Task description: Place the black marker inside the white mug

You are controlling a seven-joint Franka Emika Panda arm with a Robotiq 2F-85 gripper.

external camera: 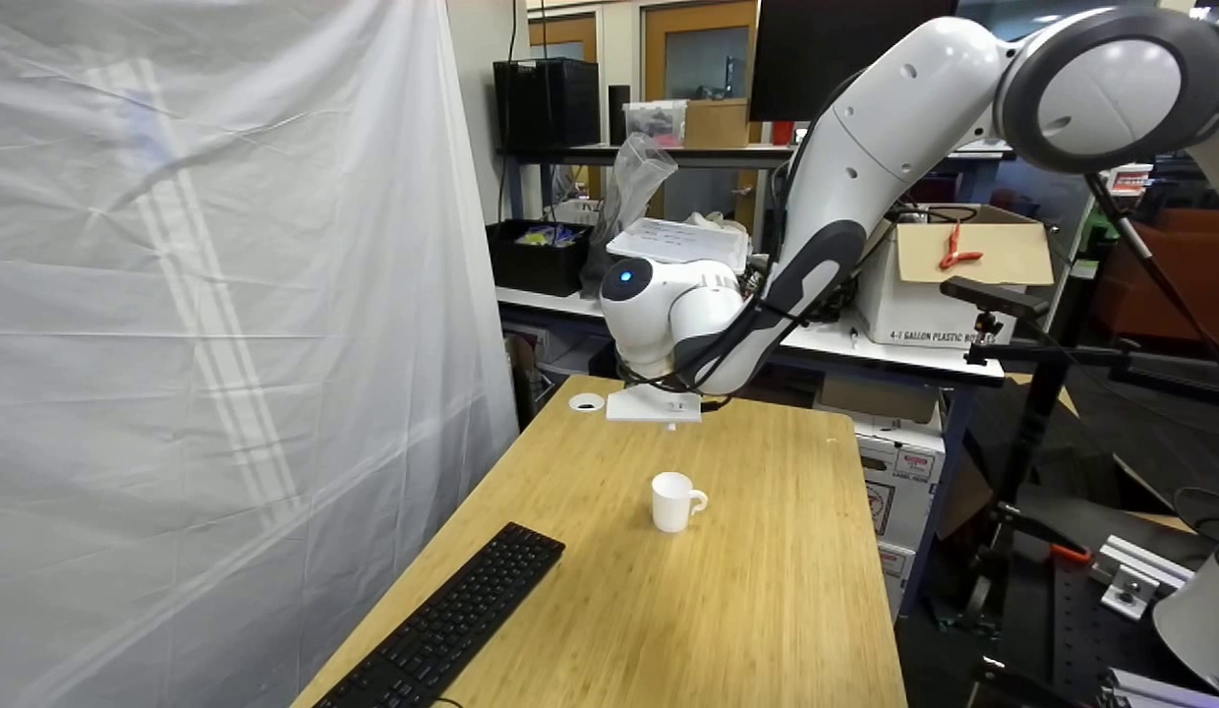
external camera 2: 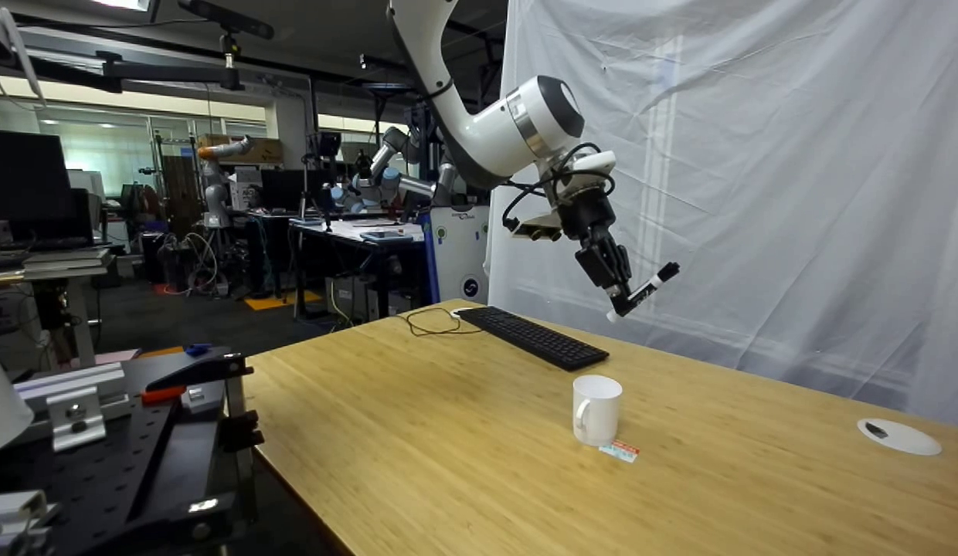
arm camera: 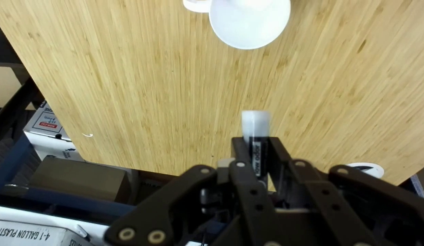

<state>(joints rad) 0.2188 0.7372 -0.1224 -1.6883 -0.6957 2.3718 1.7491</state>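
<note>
Your hand (arm camera: 256,145) grips the black marker (external camera 2: 650,287), jaws parted only by its thickness, holding it tilted and apart from the white mug (external camera 2: 601,413).

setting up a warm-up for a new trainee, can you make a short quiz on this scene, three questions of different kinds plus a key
1. Multiple choice: what is the gripper holding? a) the keyboard, b) the marker, c) nothing
2. Short answer: is the marker upright, level or tilted?
3. True or false: the marker is outside the mug.

Key: 1: b. 2: tilted. 3: true.
</note>
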